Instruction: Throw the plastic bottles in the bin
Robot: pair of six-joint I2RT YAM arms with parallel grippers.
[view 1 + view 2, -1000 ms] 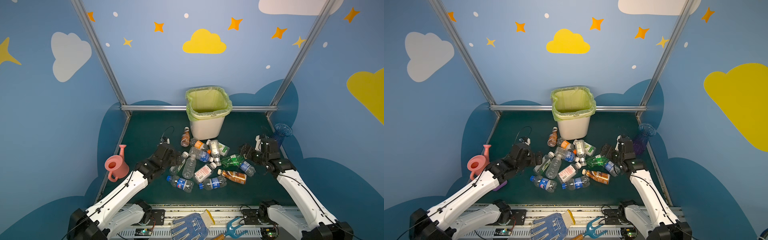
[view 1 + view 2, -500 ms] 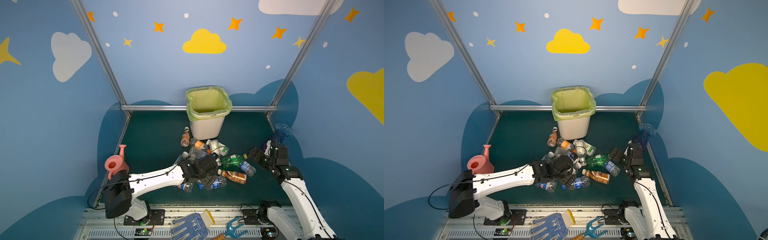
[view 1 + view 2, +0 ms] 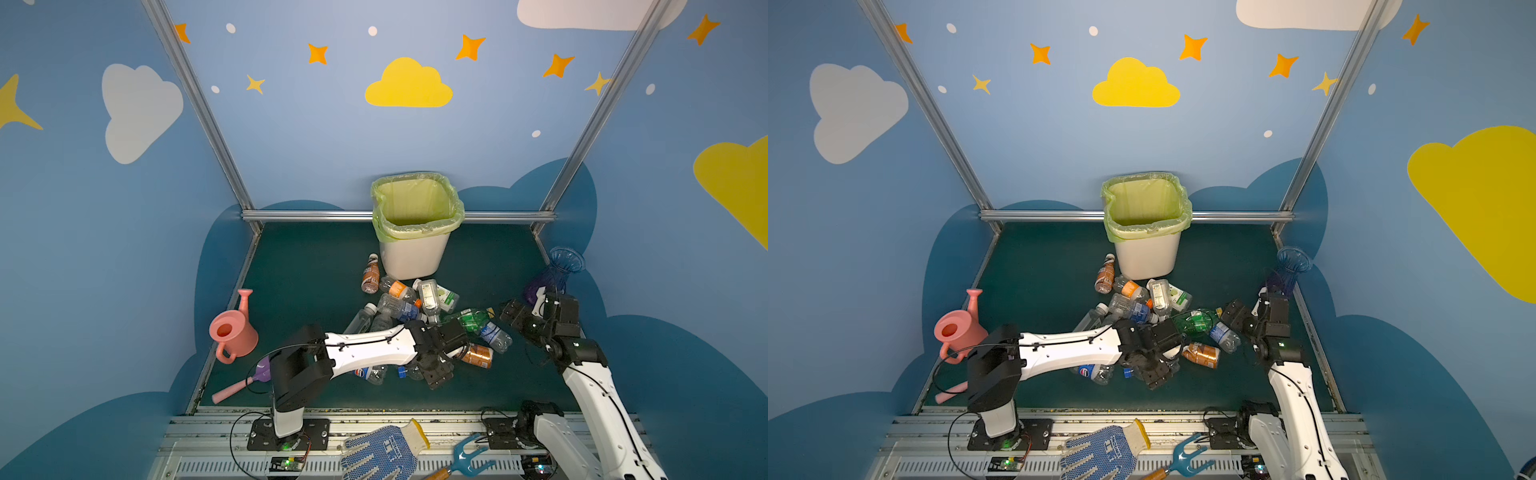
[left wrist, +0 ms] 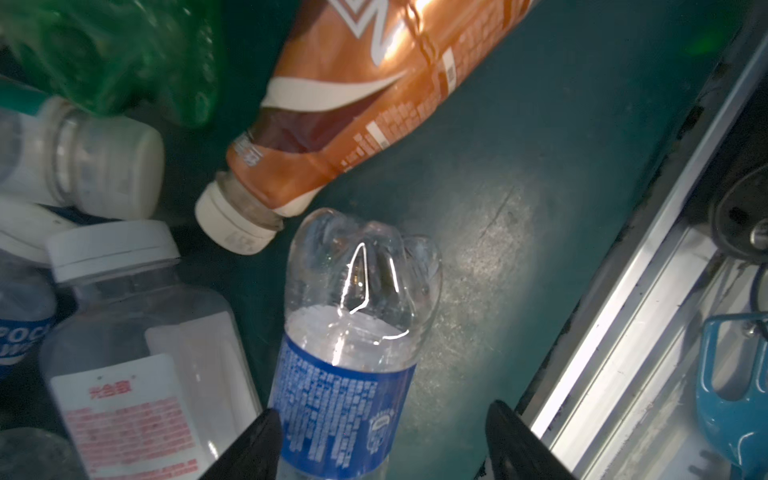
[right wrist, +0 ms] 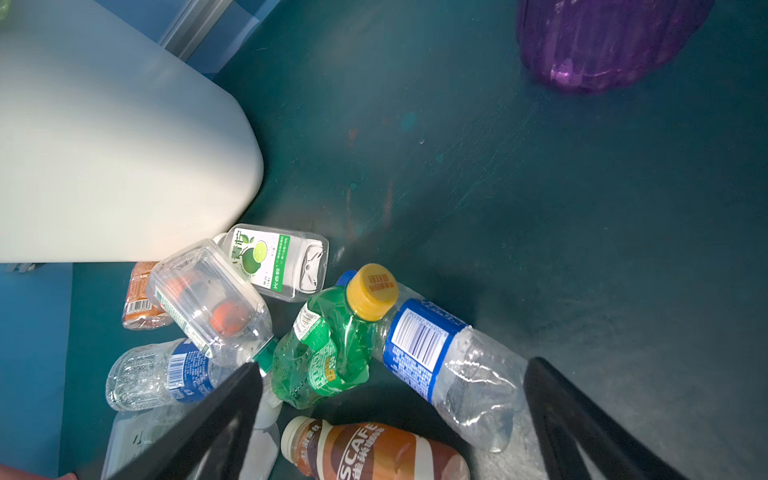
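Several plastic bottles [image 3: 399,307] lie in a heap in front of the bin [image 3: 415,257], which is white with a yellow-green bag. My left gripper [image 3: 436,372] reaches low over the heap's near edge. In the left wrist view it [image 4: 382,411] straddles a clear bottle with a blue label [image 4: 345,374]; one finger touches the label and the other stands well off it. A brown bottle [image 4: 365,104] lies just beyond. My right gripper [image 5: 392,368] hangs open above the green bottle [image 5: 324,353] and another blue-labelled bottle [image 5: 436,353], at the heap's right side [image 3: 513,311].
A pink watering can [image 3: 232,332] stands at the left and a blue-purple vase [image 3: 557,274] at the right wall behind my right arm. A trowel [image 3: 245,382], a glove [image 3: 382,453] and a blue hand fork [image 3: 469,461] lie by the front rail [image 4: 623,332].
My left arm has swung from the left side across to the heap's near edge, and its jaws have narrowed round the blue-labelled bottle. My right arm has drawn back a little to the right.
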